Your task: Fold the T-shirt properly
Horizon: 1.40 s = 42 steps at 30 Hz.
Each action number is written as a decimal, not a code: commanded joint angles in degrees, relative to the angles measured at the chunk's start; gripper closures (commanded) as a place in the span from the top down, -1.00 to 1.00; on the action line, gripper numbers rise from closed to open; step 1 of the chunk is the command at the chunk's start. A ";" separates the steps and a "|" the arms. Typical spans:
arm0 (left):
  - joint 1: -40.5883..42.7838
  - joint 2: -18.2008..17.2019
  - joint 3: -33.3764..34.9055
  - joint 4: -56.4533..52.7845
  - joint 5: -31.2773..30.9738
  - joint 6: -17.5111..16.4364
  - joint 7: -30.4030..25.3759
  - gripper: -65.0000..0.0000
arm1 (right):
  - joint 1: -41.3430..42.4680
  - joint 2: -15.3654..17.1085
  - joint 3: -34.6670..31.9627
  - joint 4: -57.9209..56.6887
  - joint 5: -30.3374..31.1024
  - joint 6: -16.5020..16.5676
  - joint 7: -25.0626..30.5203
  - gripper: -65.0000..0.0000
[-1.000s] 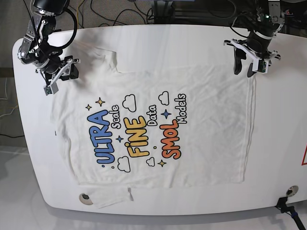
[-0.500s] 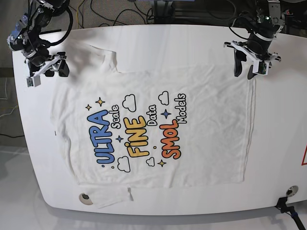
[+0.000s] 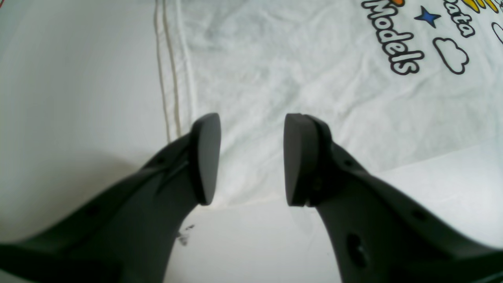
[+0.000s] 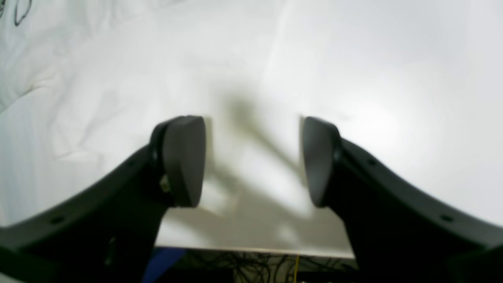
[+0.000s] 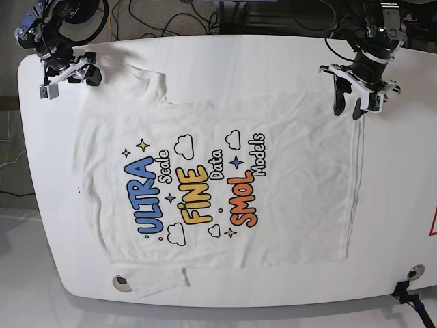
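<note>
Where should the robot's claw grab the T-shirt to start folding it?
Probably the T-shirt hem corner right under the open left claw. Come straight down from above: the cloth lies flat on the table, and that stitched edge is a free corner to pinch.

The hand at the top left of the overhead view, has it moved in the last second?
Yes. The right hand has pulled up and outward from the T-shirt toward the table corner.

We were in a robot lab. We saw a big white counter (image 5: 287,61), two robot arms fixed at its far edge, and tangled cables (image 5: 157,17) on the floor behind.
</note>
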 commanded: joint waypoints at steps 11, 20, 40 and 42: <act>0.02 -1.51 -0.32 1.07 -0.42 0.14 -1.16 -0.25 | -1.23 -2.73 -6.77 0.84 -2.70 0.34 1.14 0.15; 0.02 -1.51 -0.32 1.07 -0.42 0.14 -1.16 -0.25 | -0.26 -2.99 -8.88 0.84 -2.78 0.34 1.14 0.15; -2.00 -1.33 -7.09 -1.92 -1.21 0.05 -0.81 -0.24 | -0.09 -2.73 -8.88 0.84 -2.78 0.34 1.14 -1.00; -2.00 -1.33 -7.09 -2.36 -4.29 0.05 1.04 -0.24 | -0.09 -2.73 -8.97 0.84 -2.78 0.34 1.14 -1.00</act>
